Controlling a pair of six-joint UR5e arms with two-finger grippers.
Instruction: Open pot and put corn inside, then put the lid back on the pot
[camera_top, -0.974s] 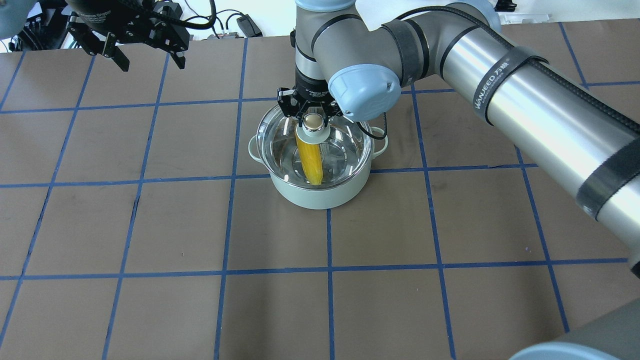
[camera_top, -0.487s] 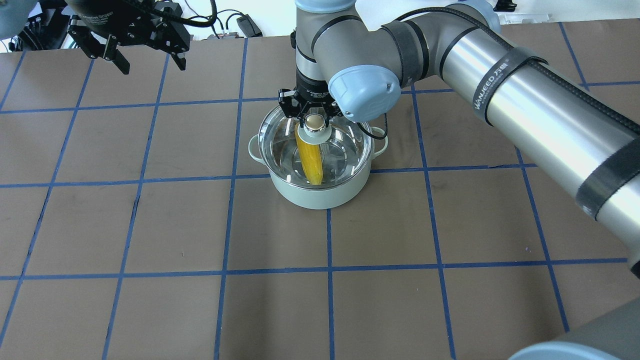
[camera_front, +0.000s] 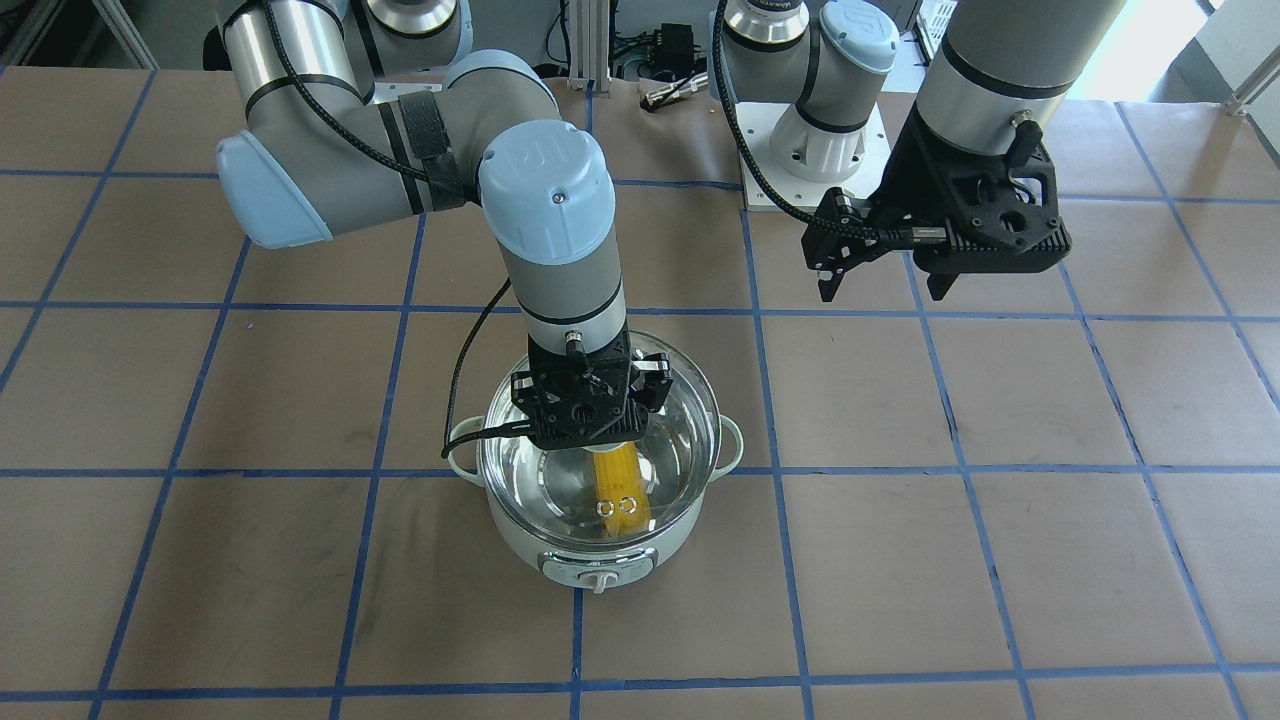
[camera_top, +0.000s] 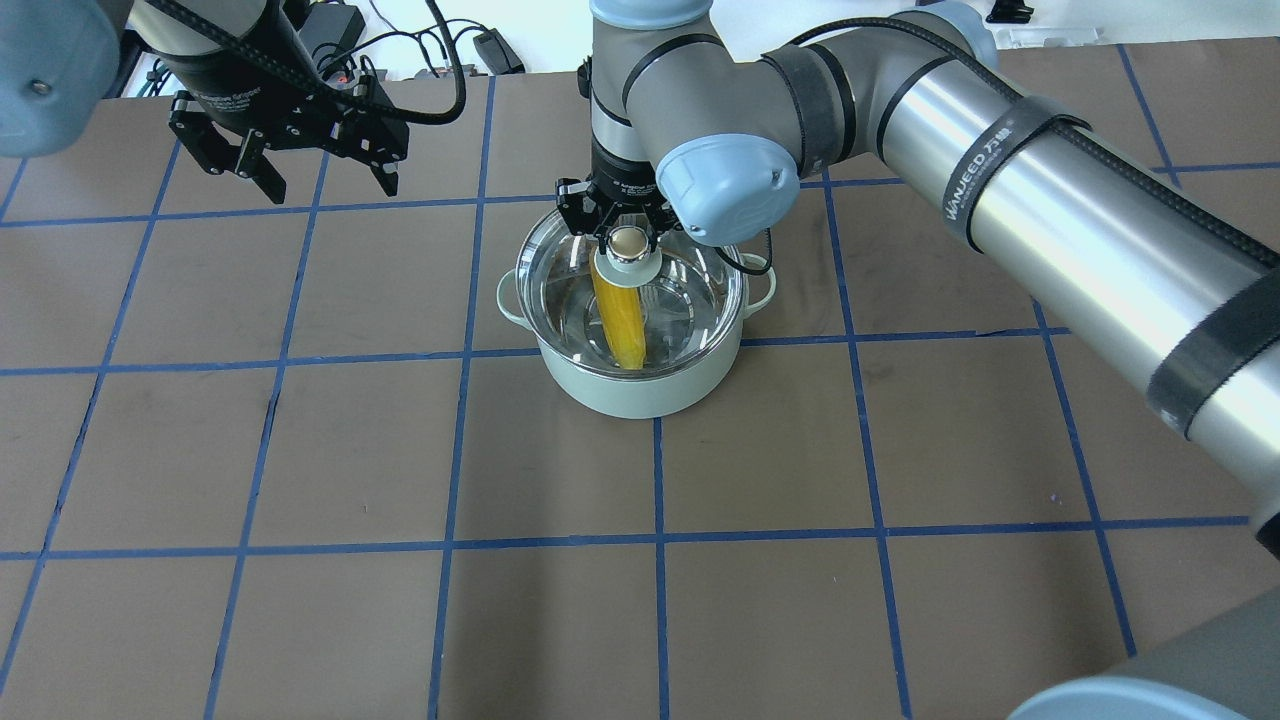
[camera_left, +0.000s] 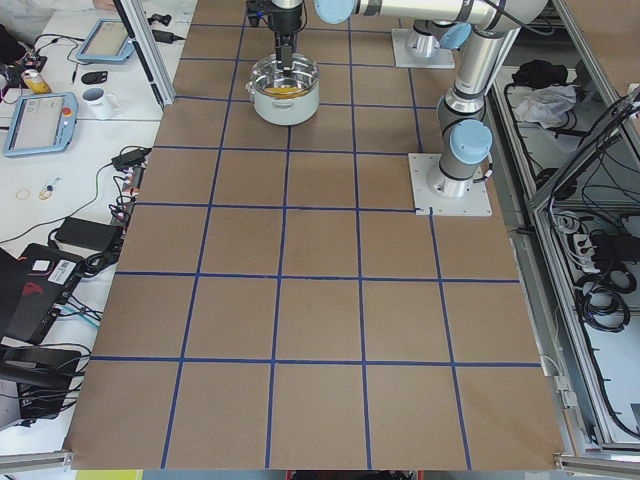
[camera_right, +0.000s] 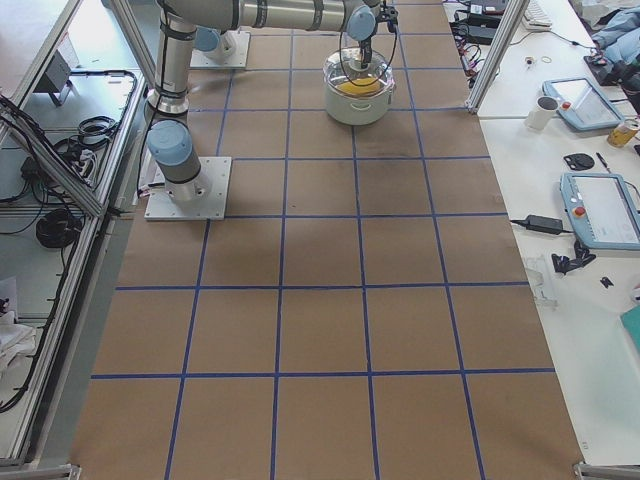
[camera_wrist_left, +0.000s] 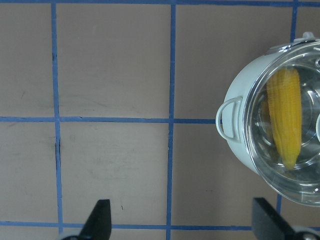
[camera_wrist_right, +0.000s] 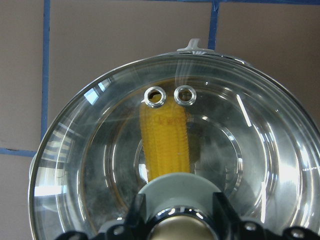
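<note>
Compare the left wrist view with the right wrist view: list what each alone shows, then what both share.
Only the left wrist view: the pot's loop handle and outer wall, wide bare table, and the left claw open above it. Only the right wrist view: the lid's two vent holes, the pot's control knob, and the right claw closed on the lid's knob. Both: the corn lying inside the pot under the glass lid.

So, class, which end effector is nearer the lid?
Right. The right end effector straddles the knob of the lid; the left end effector hangs well off beside the pot.
</note>
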